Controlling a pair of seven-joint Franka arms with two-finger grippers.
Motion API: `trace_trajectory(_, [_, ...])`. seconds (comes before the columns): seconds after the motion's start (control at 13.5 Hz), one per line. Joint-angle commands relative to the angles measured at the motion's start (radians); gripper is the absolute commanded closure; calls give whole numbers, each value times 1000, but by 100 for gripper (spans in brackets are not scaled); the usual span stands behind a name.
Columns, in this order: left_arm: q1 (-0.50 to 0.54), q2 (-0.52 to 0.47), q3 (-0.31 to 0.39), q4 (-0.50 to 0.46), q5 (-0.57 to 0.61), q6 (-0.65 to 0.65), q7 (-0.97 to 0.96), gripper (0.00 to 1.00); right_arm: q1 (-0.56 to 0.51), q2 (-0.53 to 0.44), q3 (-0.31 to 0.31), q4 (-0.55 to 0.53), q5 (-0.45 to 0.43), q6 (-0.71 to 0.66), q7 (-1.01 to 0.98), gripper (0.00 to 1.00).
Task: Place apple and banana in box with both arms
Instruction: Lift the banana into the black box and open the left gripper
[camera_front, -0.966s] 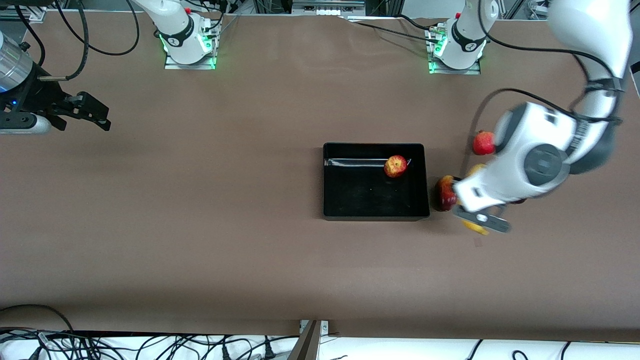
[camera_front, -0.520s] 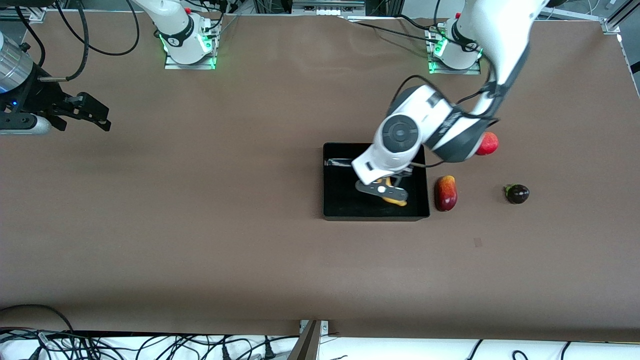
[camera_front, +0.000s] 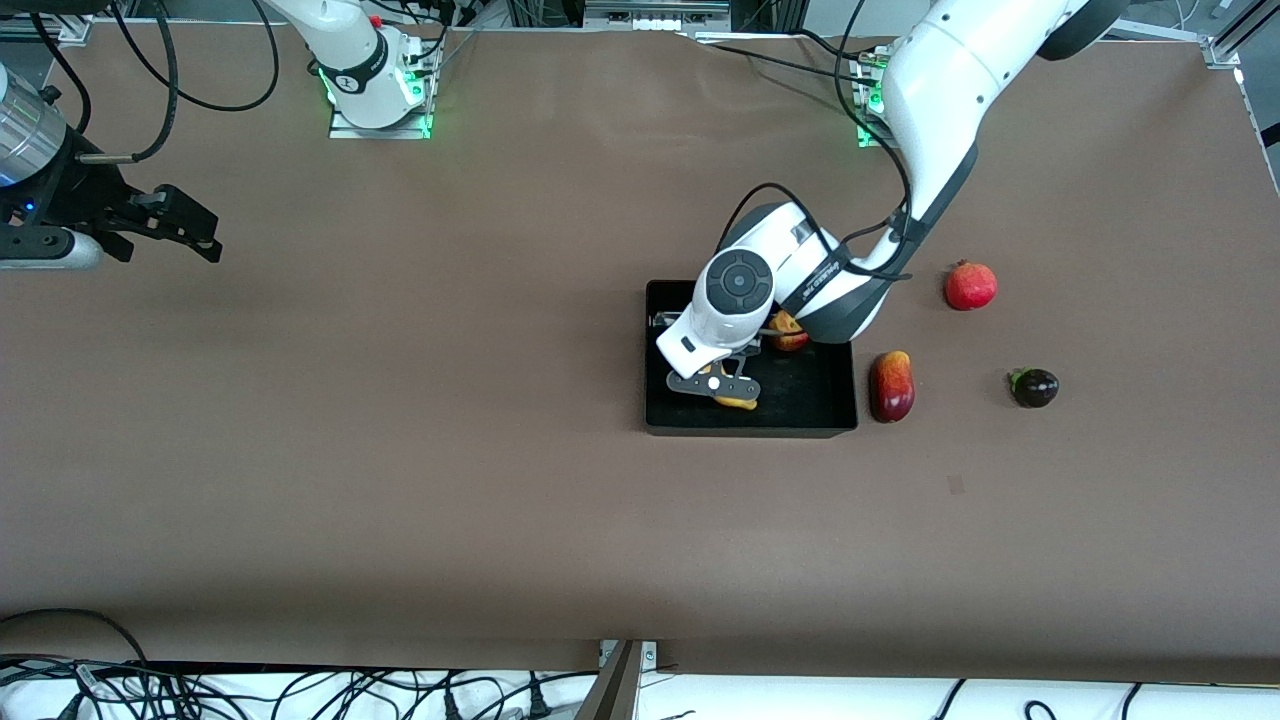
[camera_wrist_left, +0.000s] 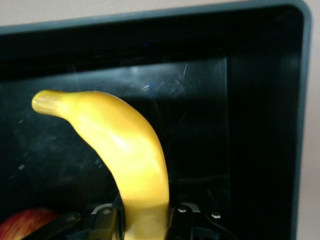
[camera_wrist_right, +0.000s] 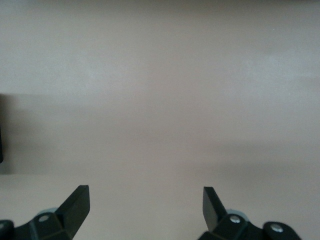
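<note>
My left gripper is shut on the yellow banana and holds it low over the inside of the black box. In the front view only the banana's end shows under the hand. The apple lies in the box toward the robots' side, partly hidden by the left arm; a red edge of it shows in the left wrist view. My right gripper is open and empty, waiting above the table at the right arm's end; its fingertips frame bare table.
A red-yellow mango-like fruit lies just beside the box toward the left arm's end. A uniformly red round fruit and a small dark fruit lie farther toward that end. The brown table surrounds the box.
My left arm has swung the banana from beside the mango-like fruit over the box wall and lowered it inside the box. The right arm has not moved.
</note>
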Motion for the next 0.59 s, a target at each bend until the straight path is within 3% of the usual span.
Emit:
trace_trajectory(0.0, [-7,29,8,17,20,29,-33,87,-8,7,7,18,-6,-6,12,0])
trace_trajectory(0.07, [-7,31,8,18,20,29,-40,52,-8,7,7,18,-6,-6,12,0])
trace_trajectory(0.15, [-5,34,8,23,20,29,-41,1,-8,7,7,18,-6,-5,12,0])
trace_trajectory(0.37, [24,-25,8,27,20,-9,-39,0,-8,7,7,18,-5,-6,12,0])
trace_trajectory(0.52, [71,-122,8,53,20,-121,-33,0,-7,7,7,18,-5,-5,12,0])
